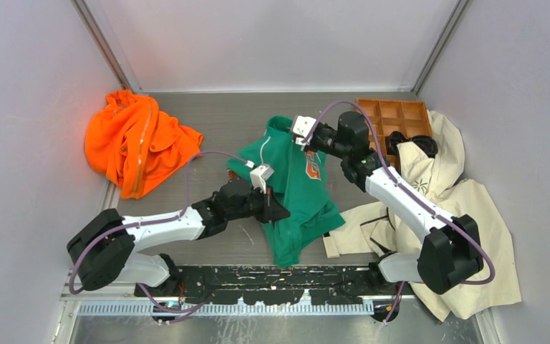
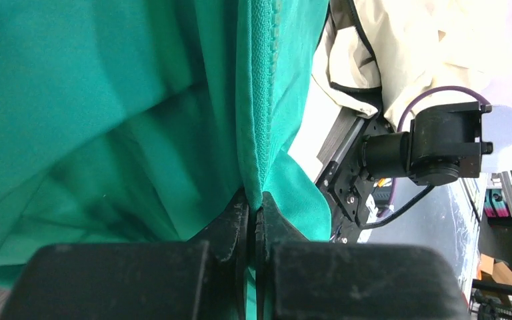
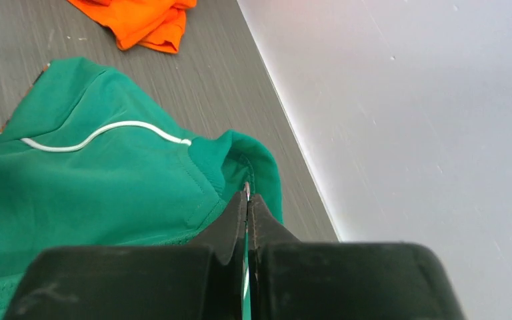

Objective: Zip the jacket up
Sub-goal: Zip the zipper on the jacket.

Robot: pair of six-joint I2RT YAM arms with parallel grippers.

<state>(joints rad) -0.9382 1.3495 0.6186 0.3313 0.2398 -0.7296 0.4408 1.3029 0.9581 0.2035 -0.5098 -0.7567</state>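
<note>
Your left fingers [image 2: 237,217] are pressed together on a fold of the green jacket [image 1: 293,193], pinching its front edge [image 2: 257,100], which runs straight up from the tips in the left wrist view. Your right fingers [image 3: 237,213] are likewise closed, clamped on the small zipper pull at the collar end of the jacket, just beside a curved line of white piping [image 3: 100,137].

From above, you can see the jacket lying rumpled in the middle of the grey tabletop [image 1: 222,122], stretched between your two arms. The left arm holds it at the near, lower part and the right arm holds it at the far end. Its orange-and-white chest patch [image 1: 314,167] faces up between them. Whether the zipper is joined you cannot tell.

An orange garment [image 1: 140,140] sits heaped at the far left, well apart from the jacket. A cream coat [image 1: 458,201] spreads along the right side, its near edge touching the jacket's lower hem, with an orange compartment tray [image 1: 394,115] at its far end.
</note>
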